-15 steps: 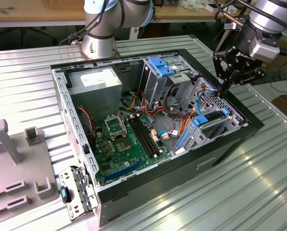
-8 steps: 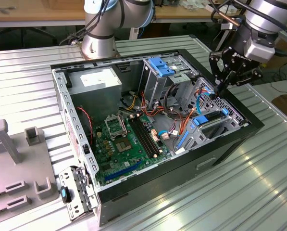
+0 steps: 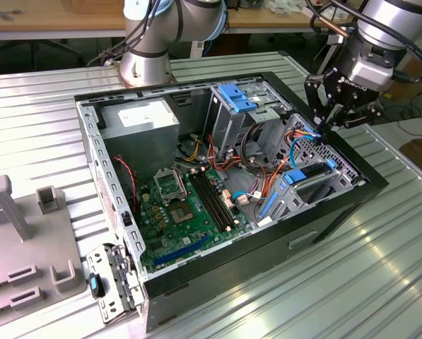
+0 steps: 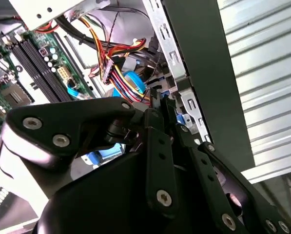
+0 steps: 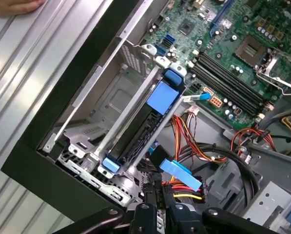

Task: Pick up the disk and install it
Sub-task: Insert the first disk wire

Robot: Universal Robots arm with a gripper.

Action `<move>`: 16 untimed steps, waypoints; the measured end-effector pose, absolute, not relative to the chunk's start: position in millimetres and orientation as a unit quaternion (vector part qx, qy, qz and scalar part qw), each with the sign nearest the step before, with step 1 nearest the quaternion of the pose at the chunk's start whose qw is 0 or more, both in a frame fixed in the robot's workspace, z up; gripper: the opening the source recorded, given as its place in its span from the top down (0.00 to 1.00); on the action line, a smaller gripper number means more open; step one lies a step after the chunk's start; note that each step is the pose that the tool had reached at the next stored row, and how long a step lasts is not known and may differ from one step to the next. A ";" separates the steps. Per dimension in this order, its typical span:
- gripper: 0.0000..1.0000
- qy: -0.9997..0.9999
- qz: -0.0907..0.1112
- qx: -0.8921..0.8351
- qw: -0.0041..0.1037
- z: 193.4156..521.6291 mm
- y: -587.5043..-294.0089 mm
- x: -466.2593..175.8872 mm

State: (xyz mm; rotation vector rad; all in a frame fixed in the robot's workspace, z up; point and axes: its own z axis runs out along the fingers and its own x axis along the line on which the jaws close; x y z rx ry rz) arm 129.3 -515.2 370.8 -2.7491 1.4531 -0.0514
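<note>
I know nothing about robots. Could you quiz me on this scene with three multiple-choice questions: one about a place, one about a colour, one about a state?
1. Where is the gripper?
A) above the computer case, at its wall on the exterior view's right
B) parked on the floor
C) inside a cupboard

2. The disk has a carrier frame that is:
A) red
B) blue
C) green

3. The computer case is:
A) shut
B) upside down
C) open

Answers:
1 A: it hangs over that wall.
2 B: blue ends frame the dark body.
3 C: the motherboard lies exposed.
</note>
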 end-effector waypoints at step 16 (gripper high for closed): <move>0.83 0.592 -0.019 -0.806 0.013 367.6 -514.9 133.1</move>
